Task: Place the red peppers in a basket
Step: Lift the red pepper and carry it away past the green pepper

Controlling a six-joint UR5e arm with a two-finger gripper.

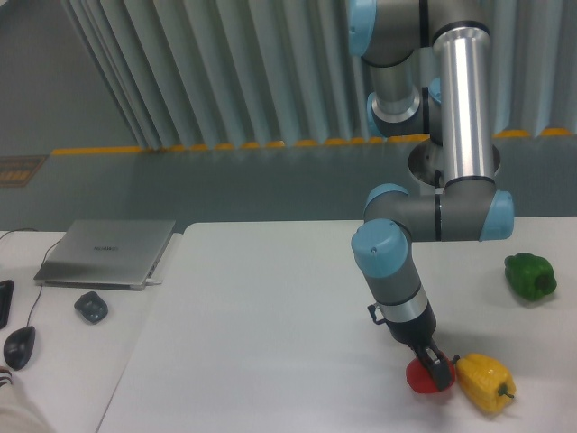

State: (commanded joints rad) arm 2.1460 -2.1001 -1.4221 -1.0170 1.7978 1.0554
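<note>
Red pepper (420,377), glossy red. Yellow pepper (485,382), bright yellow, small green stem. Green pepper (529,275), dark green. Gripper (439,372) black. Arm (469,99): silver tube, grey joints, pale blue caps. Table (270,325) plain white. Laptop (108,252) silver-grey. Mouse (19,345) black

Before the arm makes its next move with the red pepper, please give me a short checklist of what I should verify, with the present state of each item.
1. Gripper positioned at the red pepper: ok, it is down on the pepper.
2. Gripper firmly closed on the pepper: cannot tell, the fingers blur into it.
3. Yellow pepper clear of the grasp: not ok, it lies right beside the red one, apparently touching.
4. Green pepper out of the way: ok, far off at the right of the table.
5. Basket located: not ok, no basket is in view.
</note>
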